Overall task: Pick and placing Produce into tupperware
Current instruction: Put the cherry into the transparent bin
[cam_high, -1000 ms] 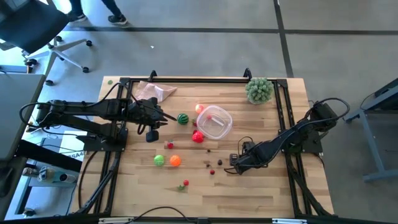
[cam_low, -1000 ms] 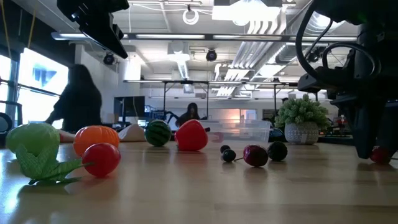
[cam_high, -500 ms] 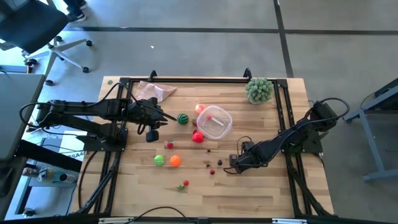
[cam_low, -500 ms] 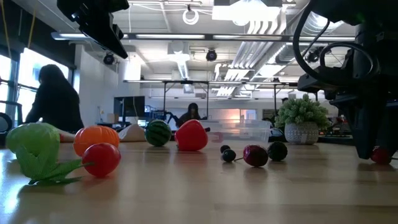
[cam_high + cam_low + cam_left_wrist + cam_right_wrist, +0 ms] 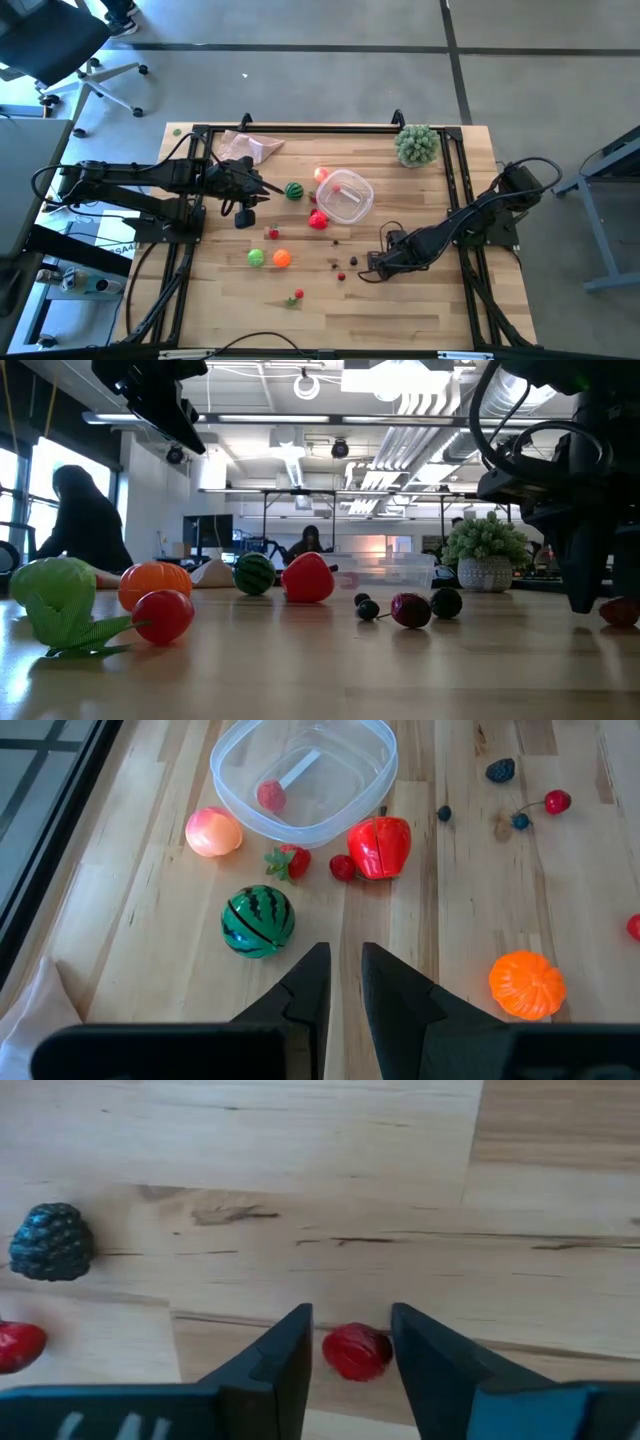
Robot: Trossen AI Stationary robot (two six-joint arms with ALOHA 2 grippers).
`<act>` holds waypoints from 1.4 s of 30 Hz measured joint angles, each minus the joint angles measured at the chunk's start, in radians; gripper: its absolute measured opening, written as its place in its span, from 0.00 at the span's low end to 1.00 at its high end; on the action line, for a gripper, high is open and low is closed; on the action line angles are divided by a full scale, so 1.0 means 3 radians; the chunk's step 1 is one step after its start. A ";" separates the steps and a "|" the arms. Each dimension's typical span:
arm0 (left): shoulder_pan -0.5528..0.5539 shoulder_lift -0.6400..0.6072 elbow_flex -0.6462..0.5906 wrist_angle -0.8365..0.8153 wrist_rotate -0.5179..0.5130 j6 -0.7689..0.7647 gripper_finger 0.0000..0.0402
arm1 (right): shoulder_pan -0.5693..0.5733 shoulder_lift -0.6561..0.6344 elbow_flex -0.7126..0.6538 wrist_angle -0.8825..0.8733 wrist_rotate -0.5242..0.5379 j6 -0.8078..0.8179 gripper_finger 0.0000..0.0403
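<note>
Small red berry (image 5: 357,1351) on the wooden table (image 5: 430,310), lying between the two fingertips of the right gripper (image 5: 352,1342), fingers a narrow gap apart on either side and not yet pressed against it. Compared with half a second and a second ago, right gripper opened slightly wider, staying low over this berry; in the low view the berry (image 5: 621,610) still visible beside the gripper. Judged as the final lining-up before a pinch, so the pick seems about to begin, not finished.

Close by, a dark bumpy blackberry (image 5: 52,1241) and another red piece (image 5: 20,1346) at the edge of the right wrist view. Farther off, clear tupperware (image 5: 345,195) near the table's middle, holding one small red piece (image 5: 270,794) and what looks like a pale stick; most produce still outside it. Beside the tub: a peach-coloured ball (image 5: 213,831), a strawberry (image 5: 289,862), a red pepper-like piece (image 5: 380,847), a striped green watermelon ball (image 5: 257,920). Orange ball (image 5: 527,985) and green ball (image 5: 257,258) well apart from the tub.

Left gripper (image 5: 340,982) hovering above the table near the watermelon ball, fingers narrowly parted, holding nothing, unchanged across the earlier pictures.

Bushy potted plant (image 5: 417,145) at a far corner, beige cloth (image 5: 248,146) at the other.

No brand names, labels or legible writing visible on the produce.
</note>
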 joint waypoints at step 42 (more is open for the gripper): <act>0.0000 0.0000 0.0000 0.0000 -0.0001 0.0000 0.13 | 0.0003 0.0010 -0.0001 -0.0010 -0.0268 0.0079 0.24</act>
